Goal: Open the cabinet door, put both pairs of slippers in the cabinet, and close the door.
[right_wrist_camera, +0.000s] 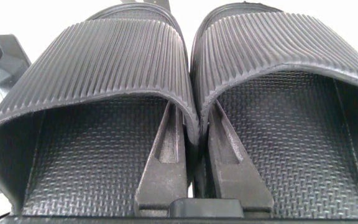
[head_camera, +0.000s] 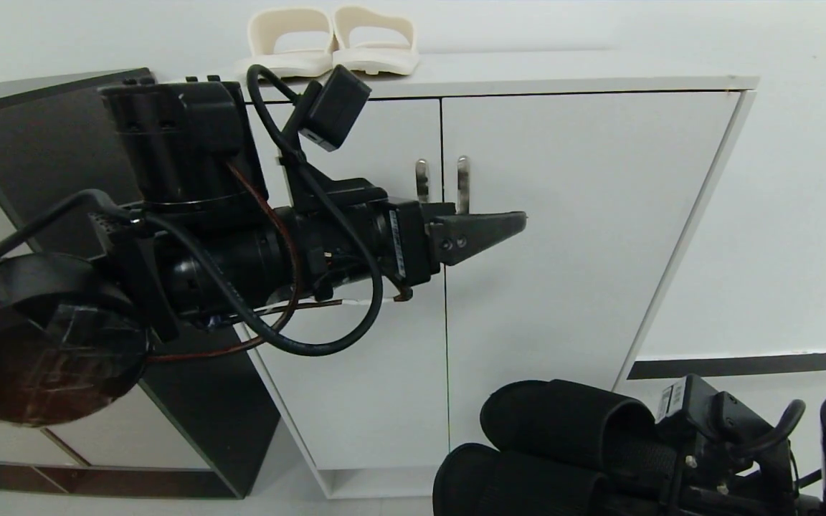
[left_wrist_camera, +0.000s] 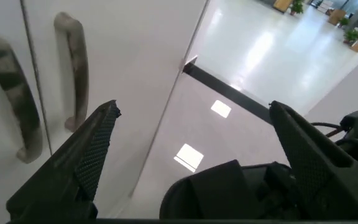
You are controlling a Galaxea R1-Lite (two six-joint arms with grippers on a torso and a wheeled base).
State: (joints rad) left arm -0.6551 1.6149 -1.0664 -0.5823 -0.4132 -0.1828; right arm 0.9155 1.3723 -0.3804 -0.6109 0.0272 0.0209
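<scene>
Left claw (head_camera: pixel 499 226) closest in the head view, side-on before the cabinet (head_camera: pixel 563 75), just below both handles, tip reaching past the right handle (head_camera: pixel 462 183); no contact to be made out. Both doors shut, seam running straight down between the handles. Cream slippers (head_camera: pixel 334 43) side by side on the cabinet top, toward its left end. Black slippers (head_camera: pixel 563 437) low at the right, held up in front of the right door (head_camera: pixel 585 215). From the left wrist: fingers (left_wrist_camera: pixel 86 155) spread wide, nothing between them, one tip near the right handle but apart from it. From the right wrist: right claw (right_wrist_camera: pixel 194 162) drawn narrow on the two inner side walls of the black slippers, pinching the pair together. Judged as the opening step, not yet done, with neither pair inside. Next move probably calls for this: slide the wide left claw around one handle, clamp, then pull along the door's arc, holding the carried pair out of the swing. Cream pair on top to fetch later.
</scene>
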